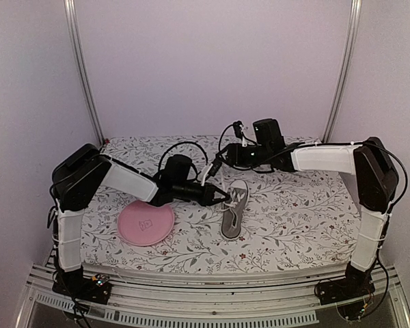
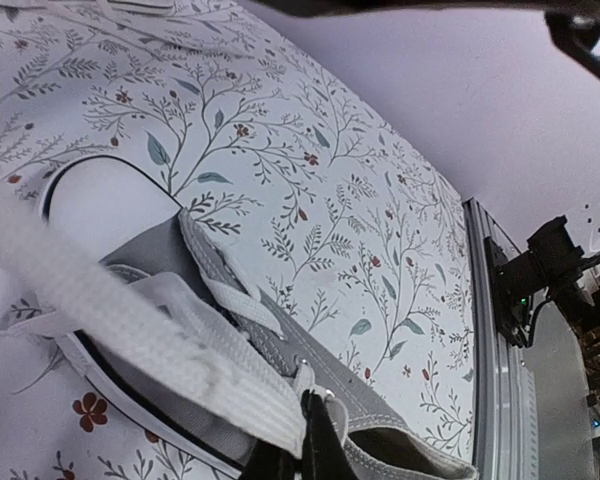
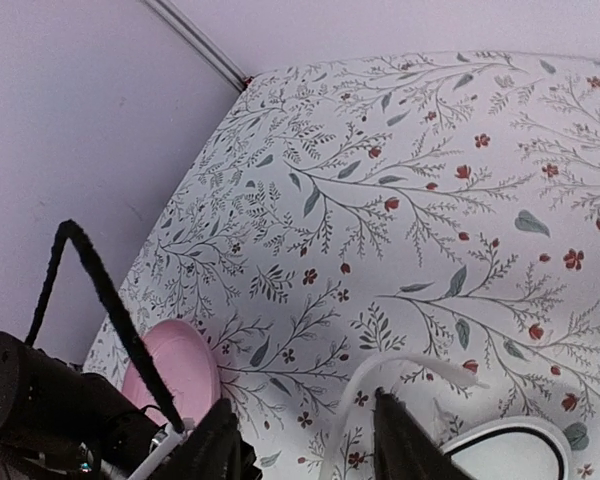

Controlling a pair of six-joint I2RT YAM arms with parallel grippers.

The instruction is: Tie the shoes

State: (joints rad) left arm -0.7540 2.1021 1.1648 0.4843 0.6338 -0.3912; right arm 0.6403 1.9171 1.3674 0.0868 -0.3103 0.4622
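A grey shoe (image 1: 235,209) with a white toe cap lies on the flowered cloth at mid-table, its toe toward the back. My left gripper (image 1: 226,197) is at the shoe's left side. In the left wrist view this gripper (image 2: 305,442) is shut on a white lace (image 2: 160,340), which stretches taut over the grey canvas (image 2: 280,345) and toe cap (image 2: 100,205). My right gripper (image 1: 216,168) hovers just behind the shoe. Its fingers (image 3: 215,445) stand apart, so the right gripper (image 3: 305,440) is open. A loose lace end (image 3: 380,365) curves between the fingers, unclamped.
A round pink plate (image 1: 145,223) lies left of the shoe and shows at the lower left of the right wrist view (image 3: 175,370). The left arm's black body and cable (image 3: 40,400) are close under the right gripper. The table's metal rail (image 2: 492,340) runs along the near edge.
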